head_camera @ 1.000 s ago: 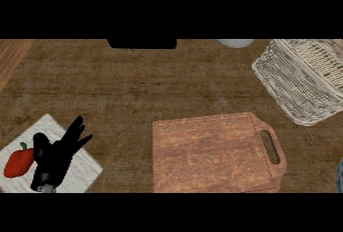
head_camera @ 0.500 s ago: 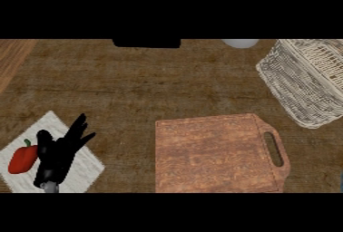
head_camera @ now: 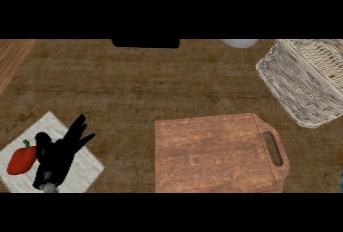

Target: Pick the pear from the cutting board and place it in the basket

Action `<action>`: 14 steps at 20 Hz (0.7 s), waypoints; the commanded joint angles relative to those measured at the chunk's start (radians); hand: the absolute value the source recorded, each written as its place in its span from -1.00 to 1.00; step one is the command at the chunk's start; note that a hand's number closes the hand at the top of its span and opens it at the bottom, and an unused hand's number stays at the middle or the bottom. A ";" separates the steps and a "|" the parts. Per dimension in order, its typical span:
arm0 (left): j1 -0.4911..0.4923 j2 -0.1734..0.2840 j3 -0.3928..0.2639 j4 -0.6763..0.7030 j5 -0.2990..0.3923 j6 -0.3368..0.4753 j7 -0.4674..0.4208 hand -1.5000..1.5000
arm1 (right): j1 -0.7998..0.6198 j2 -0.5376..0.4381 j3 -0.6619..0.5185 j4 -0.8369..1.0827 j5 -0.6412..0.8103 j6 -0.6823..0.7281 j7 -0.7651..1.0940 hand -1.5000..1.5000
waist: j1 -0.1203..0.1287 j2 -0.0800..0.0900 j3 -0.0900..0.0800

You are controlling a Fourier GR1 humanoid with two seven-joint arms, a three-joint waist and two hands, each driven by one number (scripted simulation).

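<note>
The wooden cutting board (head_camera: 214, 154) lies at the lower middle of the counter, handle slot to the right, and nothing rests on it. No pear shows anywhere in the head view. The white wicker basket (head_camera: 305, 81) stands at the upper right, cut by the right edge. My left hand (head_camera: 57, 156) is at the lower left, open with fingers straight and pointing up, resting over a white cloth. My right hand does not show in the view.
A red bell pepper (head_camera: 21, 159) lies on the white cloth (head_camera: 84, 170) just left of my left hand. A dark object (head_camera: 145, 43) and a pale round object (head_camera: 239, 43) sit at the counter's far edge.
The whole view has shifted slightly: the board and basket appear a little further right and lower. The left hand keeps its place and pose.
</note>
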 commanded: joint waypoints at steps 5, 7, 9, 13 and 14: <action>-0.005 -0.003 0.006 0.107 -0.006 -0.011 0.037 0.00 | -0.057 0.058 0.009 0.284 0.092 0.025 -0.220 1.00 | -0.008 0.015 -0.010; 0.024 0.006 -0.009 0.036 0.000 -0.018 0.074 0.00 | -0.062 0.024 0.074 0.259 0.229 -0.131 -0.168 1.00 | 0.005 0.016 -0.011; 0.054 -0.004 -0.008 0.062 -0.004 -0.017 0.041 0.00 | -0.086 -0.009 0.057 0.303 0.241 -0.137 -0.178 1.00 | -0.003 0.012 -0.011; 0.053 -0.014 -0.009 0.085 -0.003 -0.027 0.013 0.00 | -0.075 -0.023 0.103 0.387 0.316 -0.088 -0.355 -1.00 | -0.002 0.015 -0.010; -0.005 0.000 0.007 0.091 0.010 -0.028 0.066 0.00 | -0.102 -0.024 0.113 0.406 0.335 -0.090 -0.364 -1.00 | -0.004 0.016 -0.010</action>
